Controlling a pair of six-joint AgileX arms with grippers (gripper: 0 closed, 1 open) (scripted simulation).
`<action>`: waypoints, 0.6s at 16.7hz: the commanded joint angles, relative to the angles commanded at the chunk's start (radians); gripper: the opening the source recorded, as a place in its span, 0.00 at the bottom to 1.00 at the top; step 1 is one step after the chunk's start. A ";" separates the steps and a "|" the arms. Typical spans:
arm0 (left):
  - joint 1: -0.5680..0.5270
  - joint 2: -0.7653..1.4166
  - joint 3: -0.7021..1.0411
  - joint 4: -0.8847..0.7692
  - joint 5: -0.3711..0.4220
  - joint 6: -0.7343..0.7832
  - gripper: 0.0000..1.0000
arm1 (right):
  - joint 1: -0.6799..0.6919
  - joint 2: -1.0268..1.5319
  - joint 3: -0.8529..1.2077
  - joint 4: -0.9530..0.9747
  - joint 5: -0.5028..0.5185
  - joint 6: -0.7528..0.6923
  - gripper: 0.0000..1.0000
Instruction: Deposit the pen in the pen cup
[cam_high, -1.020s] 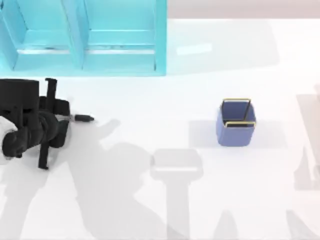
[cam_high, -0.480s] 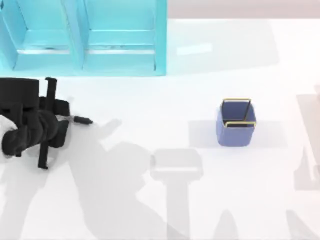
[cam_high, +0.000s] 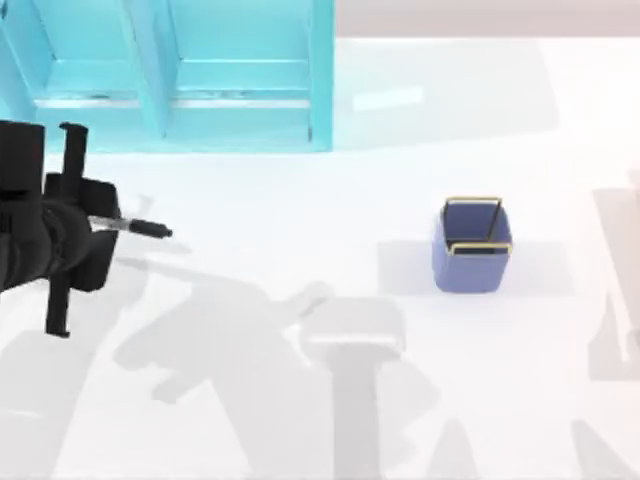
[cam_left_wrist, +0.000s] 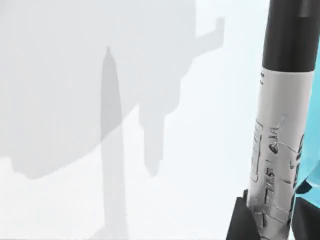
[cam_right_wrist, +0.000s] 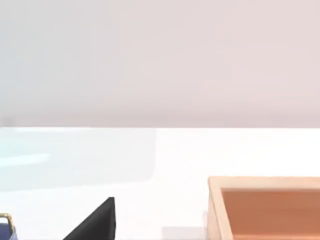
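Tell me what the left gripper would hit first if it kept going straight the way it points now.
Seen from above, the left gripper holds the slim black pen pointing toward the table's right. Along that line lies bare white table; the small square blue-purple pen cup sits slightly off it, so probably nothing, though height is unclear.

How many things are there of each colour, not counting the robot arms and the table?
Black and white: 1, the pen in the left gripper
Blue-purple: 1, the cup
Cyan: 1, the shelf unit
Orange-brown: 1, a box seen by the right wrist camera
Total: 4
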 joint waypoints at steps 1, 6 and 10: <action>-0.008 -0.087 -0.006 -0.069 -0.007 -0.007 0.00 | 0.000 0.000 0.000 0.000 0.000 0.000 1.00; -0.047 -0.464 -0.040 -0.400 -0.039 -0.036 0.00 | 0.000 0.000 0.000 0.000 0.000 0.000 1.00; -0.065 -0.592 -0.061 -0.530 -0.051 -0.051 0.00 | 0.000 0.000 0.000 0.000 0.000 0.000 1.00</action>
